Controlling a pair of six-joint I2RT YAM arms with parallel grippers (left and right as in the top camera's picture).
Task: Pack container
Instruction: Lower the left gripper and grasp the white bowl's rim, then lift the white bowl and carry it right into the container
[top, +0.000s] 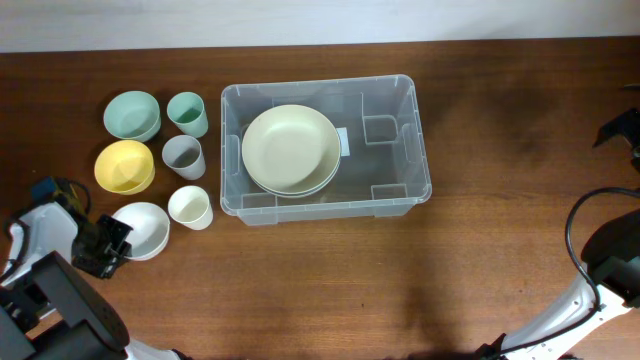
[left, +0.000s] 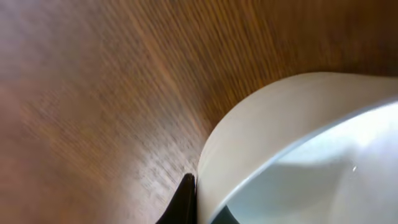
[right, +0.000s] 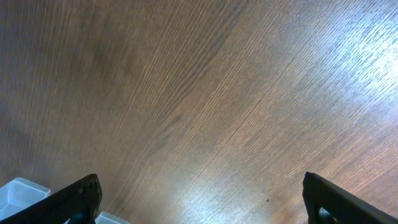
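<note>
Well right of left gripper (top: 118, 243), container (top: 420, 135), gripper at white bowl (top: 145, 226) rim, closure unclear

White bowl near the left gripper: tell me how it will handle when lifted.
The white bowl looks thin-walled and moulded, so probably light and stiff. Its smooth, curved wall could slip in a rim pinch. Low and wide, it would likely slide rather than tip if pushed.

Left arm (top: 38, 228): white and black shells, small blue part; left gripper (top: 108, 246) black. Right arm (top: 590, 300): white link, looped black cable (top: 572, 225); right gripper (right: 200, 180) black.
</note>
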